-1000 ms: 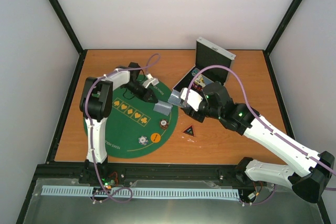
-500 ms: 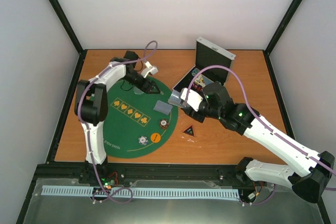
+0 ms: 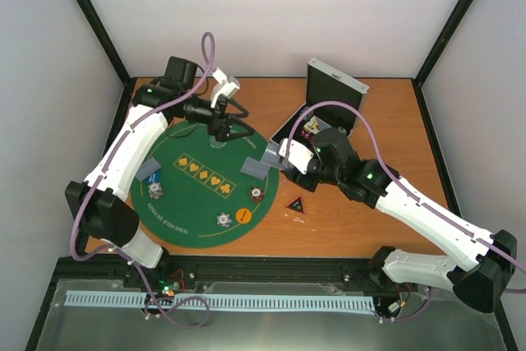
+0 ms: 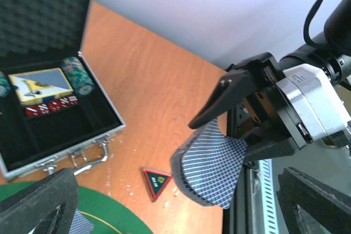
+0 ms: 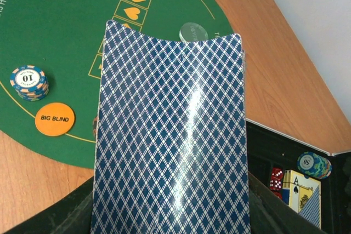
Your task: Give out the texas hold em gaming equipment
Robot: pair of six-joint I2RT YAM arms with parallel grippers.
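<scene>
From above, the left pincer (image 3: 240, 122) hangs with its jaws spread wide and empty over the upper edge of the big round green felt mat (image 3: 193, 203), in the upper left part of the orange wooden counter (image 3: 370, 219). The right pincer (image 3: 274, 157), at the frame's centre, grips a deck of grey-blue-backed playing cards (image 3: 270, 153) at the mat's right rim. On the felt, a single card (image 3: 255, 169) lies just left of that deck and another card (image 3: 150, 172) lies at the left edge, with a blue striped chip (image 3: 154, 190) just below it. A red chip (image 3: 257, 194), a white chip (image 3: 223, 219) and an orange disc (image 3: 243, 215) sit lower right. A black triangular marker (image 3: 297, 204) rests off the felt on the wood. The silver metal case (image 3: 329, 80) stands open at upper right. The left wrist view has the case (image 4: 82, 152) at upper left, the marker (image 4: 156, 181) low centre and the slightly splayed deck (image 4: 211, 168) clamped beside it. The deck (image 5: 173, 135) fills the right wrist view, with the orange disc (image 5: 55, 119), marked BIG BLIND, at left and a clear disc (image 5: 193, 32) above.
</scene>
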